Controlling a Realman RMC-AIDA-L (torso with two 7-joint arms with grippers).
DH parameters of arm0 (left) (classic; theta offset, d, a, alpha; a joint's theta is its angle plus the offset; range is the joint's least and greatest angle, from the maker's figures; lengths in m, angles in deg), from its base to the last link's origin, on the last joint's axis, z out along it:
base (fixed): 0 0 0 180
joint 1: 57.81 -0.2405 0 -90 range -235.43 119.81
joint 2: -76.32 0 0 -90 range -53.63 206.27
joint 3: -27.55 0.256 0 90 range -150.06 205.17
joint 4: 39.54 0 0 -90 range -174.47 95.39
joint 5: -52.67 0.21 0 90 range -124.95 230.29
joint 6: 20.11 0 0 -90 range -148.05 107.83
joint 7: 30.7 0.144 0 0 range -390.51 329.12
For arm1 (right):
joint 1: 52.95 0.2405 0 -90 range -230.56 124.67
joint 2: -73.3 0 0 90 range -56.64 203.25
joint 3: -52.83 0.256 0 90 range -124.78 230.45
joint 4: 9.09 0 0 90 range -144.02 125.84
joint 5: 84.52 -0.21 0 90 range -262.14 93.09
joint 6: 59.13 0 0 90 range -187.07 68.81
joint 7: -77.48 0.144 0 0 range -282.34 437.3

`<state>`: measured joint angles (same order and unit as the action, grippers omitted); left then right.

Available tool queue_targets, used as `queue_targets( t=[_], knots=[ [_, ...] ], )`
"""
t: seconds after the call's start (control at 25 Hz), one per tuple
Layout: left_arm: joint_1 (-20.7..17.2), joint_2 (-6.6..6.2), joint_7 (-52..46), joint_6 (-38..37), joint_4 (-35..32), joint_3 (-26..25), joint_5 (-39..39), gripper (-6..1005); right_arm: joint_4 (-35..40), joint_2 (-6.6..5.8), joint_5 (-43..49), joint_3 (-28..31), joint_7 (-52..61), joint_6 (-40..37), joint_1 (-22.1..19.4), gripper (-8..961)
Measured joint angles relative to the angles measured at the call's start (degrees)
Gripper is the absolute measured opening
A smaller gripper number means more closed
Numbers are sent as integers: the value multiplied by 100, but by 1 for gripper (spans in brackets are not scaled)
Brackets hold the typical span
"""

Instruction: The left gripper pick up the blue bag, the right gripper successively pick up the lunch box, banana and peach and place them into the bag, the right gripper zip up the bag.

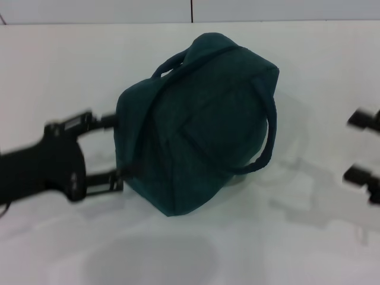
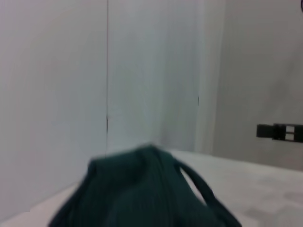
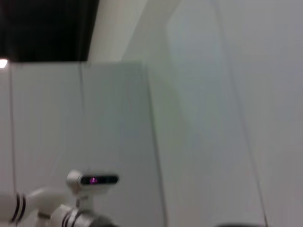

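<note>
The blue bag (image 1: 202, 124) lies closed on the white table (image 1: 59, 71), its two loop handles arching over its top and right side. My left gripper (image 1: 111, 152) is at the bag's left end, open, its fingertips just touching the fabric with nothing clamped between them. The left wrist view shows the bag (image 2: 142, 194) from close up. At the table's right edge my right gripper (image 1: 361, 147) stands open, well clear of the bag; one of its fingers (image 2: 279, 132) also shows far off in the left wrist view. The lunch box, banana and peach are out of view.
Bare white table surrounds the bag, with a pale wall (image 1: 119, 9) behind it. The right wrist view shows wall panels and the robot's left arm with its wrist camera (image 3: 92, 179).
</note>
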<state>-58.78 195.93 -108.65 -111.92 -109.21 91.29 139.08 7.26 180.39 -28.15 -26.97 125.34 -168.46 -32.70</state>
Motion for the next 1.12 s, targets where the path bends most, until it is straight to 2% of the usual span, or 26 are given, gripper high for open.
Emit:
queue_targets(
  t=[0.24,0.52,0.72,1.12],
  knots=[
    [-211,4,1125,-40,897,-81,298,873,-63,281,405,-28,-334,824,-148,864],
    [-100,1,2131,-64,2331,-517,310,871,-94,608,790,-54,-573,1800,-251,864],
    [-53,-13,2482,-74,2880,-770,314,870,-101,706,999,-57,-676,2028,-273,864],
    [-58,-25,2536,-109,2973,-806,282,867,-107,759,1066,-37,-695,2176,-274,864]
  ],
)
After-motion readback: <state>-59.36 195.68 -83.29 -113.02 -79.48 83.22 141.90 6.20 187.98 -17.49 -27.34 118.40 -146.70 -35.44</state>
